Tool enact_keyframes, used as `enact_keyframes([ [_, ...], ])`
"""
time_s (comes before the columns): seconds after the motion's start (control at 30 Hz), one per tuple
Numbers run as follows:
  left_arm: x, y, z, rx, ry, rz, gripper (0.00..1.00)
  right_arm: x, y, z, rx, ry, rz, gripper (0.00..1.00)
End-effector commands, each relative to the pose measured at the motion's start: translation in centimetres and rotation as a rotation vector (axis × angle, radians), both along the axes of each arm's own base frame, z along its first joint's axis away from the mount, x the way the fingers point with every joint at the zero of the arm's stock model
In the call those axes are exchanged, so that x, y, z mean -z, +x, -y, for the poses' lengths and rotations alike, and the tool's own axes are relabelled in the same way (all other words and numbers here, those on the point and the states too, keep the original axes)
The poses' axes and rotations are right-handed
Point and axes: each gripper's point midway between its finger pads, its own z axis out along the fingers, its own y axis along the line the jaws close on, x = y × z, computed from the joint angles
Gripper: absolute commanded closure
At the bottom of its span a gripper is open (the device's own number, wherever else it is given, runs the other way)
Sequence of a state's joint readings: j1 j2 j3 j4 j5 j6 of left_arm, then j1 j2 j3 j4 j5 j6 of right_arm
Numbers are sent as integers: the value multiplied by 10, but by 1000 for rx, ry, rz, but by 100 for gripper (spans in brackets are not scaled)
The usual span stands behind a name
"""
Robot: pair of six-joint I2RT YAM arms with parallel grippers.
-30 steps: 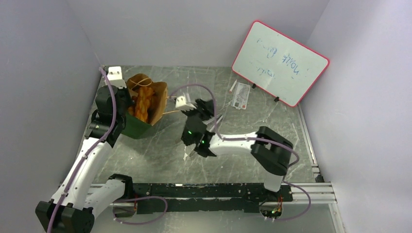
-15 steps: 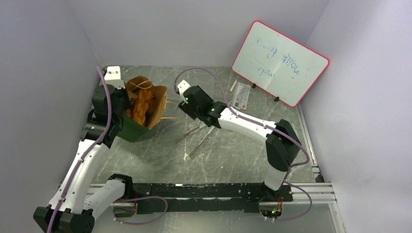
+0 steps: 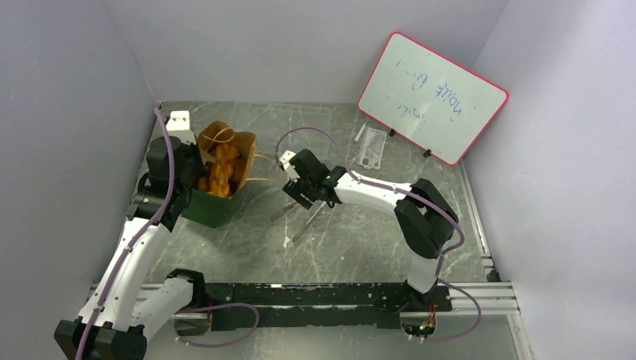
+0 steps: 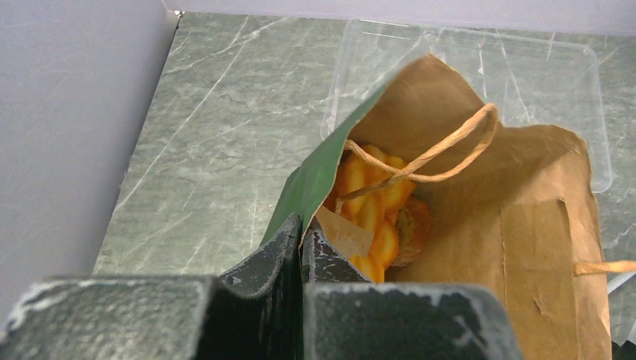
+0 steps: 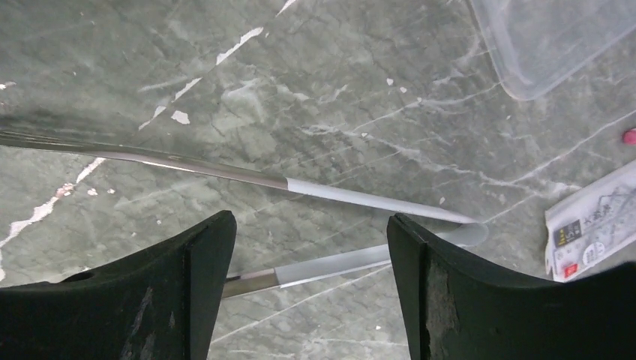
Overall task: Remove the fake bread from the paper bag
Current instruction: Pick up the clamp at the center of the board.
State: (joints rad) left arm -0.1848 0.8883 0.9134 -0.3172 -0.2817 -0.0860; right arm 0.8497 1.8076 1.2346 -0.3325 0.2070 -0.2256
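right arm has lowered its gripper toward the middle of the table, and its jaws have been spreading as it went.

nearest in the right wrist view, the right gripper (image 5: 309,225) stands with its jaws well apart and holding nothing. just below and between them, a pair of metal tongs (image 5: 360,196) lies flat on the table (image 5: 225,90), its joined end out past the right-hand jaw. beyond that jaw are a small printed packet (image 5: 592,232) and the corner of a clear plastic tray (image 5: 540,45).

on the other side, the left gripper (image 4: 302,232) is pinched tight on the near rim of the paper bag (image 4: 517,255), with the green wall caught between its jaws, which props the mouth open. just ahead of the jaws, down inside the bag, sits the fake bread (image 4: 375,202), a heap of orange pieces (none appears to be out yet). a tan cord handle (image 4: 442,150) loops across the mouth above them.

as i judge it, this is the holding-open stage and the removal itself has not begun. the next move calls for the right gripper to reach the bag mouth (with the tongs or bare, i cannot tell which), slip in past the cord and take the topmost piece while the left keeps the rim steady.
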Motion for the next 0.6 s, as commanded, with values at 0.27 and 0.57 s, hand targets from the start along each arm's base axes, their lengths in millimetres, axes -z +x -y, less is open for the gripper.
enact_keyframes([
  [0.27,7,4,-7,-28,7,41,93,24,16,7,-27,-10,-2,21],
  [0.57,15,6,-10,-37,26,2,93,39,30,3,-62,4,-29,25],
])
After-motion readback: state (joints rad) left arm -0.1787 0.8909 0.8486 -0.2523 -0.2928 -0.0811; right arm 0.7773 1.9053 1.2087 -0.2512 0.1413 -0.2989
